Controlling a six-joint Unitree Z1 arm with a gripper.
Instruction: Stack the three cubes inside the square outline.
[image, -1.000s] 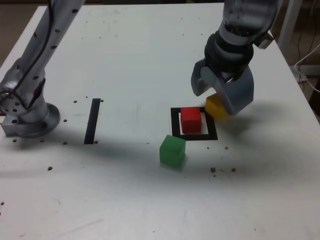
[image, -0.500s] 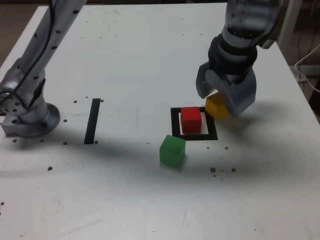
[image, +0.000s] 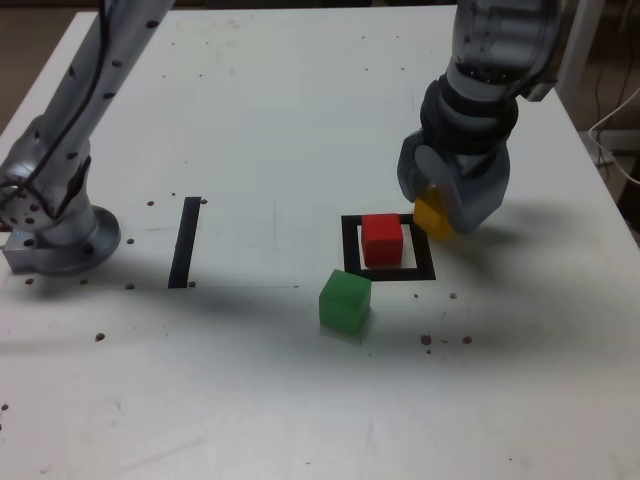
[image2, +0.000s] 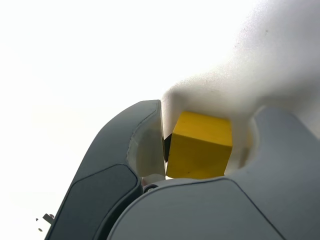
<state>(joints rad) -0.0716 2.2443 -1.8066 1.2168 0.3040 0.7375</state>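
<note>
The yellow cube (image: 429, 216) rests on the table just outside the far right corner of the square outline (image: 349, 247), as the exterior view shows it. My gripper (image: 440, 207) stands over it, jaws at its two sides. In the wrist view the yellow cube (image2: 200, 150) sits between the grey jaws, with a gap still left beside it. The red cube (image: 381, 239) sits inside the outline. The green cube (image: 345, 301) lies on the table just outside the outline's near left corner.
A straight black strip (image: 185, 241) is taped to the table toward the exterior view's left. The arm's metal base (image: 60, 238) stands at the left edge. Small dark specks dot the white tabletop (image: 300, 120). A white cable hangs beyond the right edge.
The jaws have drawn together from wide open around the yellow cube. None of the cubes has shifted.
</note>
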